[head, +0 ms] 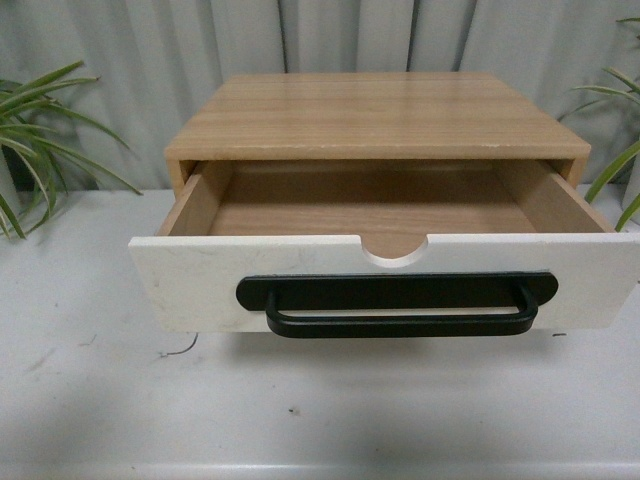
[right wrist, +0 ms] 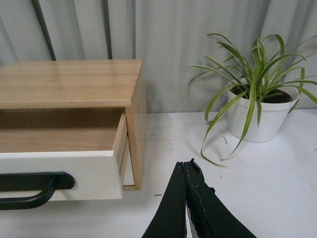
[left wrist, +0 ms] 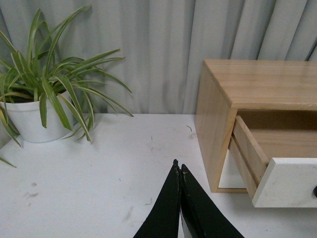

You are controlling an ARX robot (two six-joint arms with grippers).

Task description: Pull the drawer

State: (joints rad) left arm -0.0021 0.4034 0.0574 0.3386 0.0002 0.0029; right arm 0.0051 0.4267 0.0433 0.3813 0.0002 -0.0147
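left hand point(left wrist: 179, 171) closed, drawer point(head: 385, 280) open, plants point(left wrist: 47, 99) flanking

A staged test bench, looking more like a lab set-up than a lived-in room.

Pleated grey curtains point(head: 420, 35) are hanging as a backdrop right behind a scuffed white tabletop point(head: 300, 410). A small light-wood cabinet point(head: 375, 115) is sitting alone in the middle, and striped green spider plants in plain white pots point(left wrist: 29, 119) point(right wrist: 260, 119) are standing at either side like props.
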